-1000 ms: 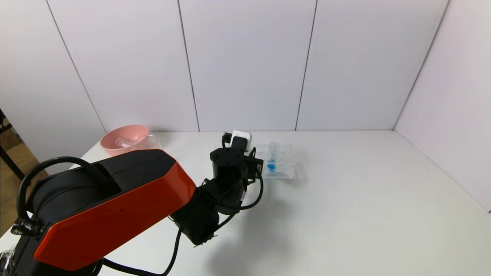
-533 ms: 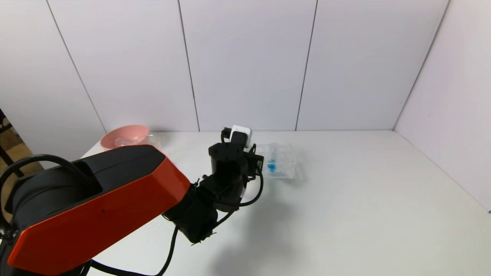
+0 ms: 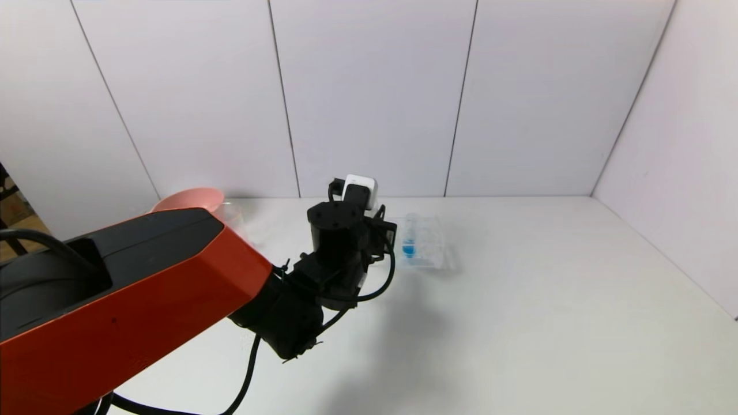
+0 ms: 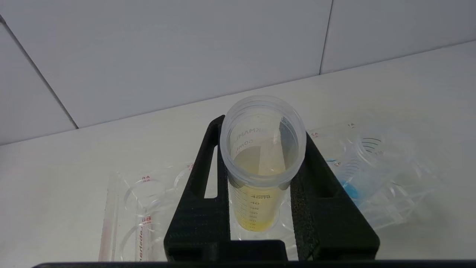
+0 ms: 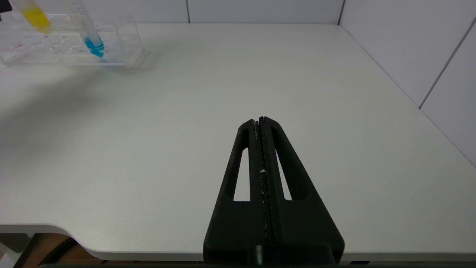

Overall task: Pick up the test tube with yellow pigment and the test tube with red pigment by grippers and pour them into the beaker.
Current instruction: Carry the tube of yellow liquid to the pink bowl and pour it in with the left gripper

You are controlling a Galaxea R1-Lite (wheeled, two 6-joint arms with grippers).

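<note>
The left gripper is clamped on the test tube with yellow pigment, one black finger on each side of it. The left wrist view looks straight down the tube's open mouth to the yellow liquid at its bottom, and shows it held upright over the clear tube rack, above one of the holes; whether its tip touches the rack cannot be told. In the head view the tube is hidden behind the left arm's wrist, which stands just beside the rack; that view alone shows the pink bowl well away from the rack on the left arm's side. The blue-liquid tube stands in the rack. The right wrist view shows the right gripper pressed closed and empty, over bare counter, well apart from the rack.
</note>
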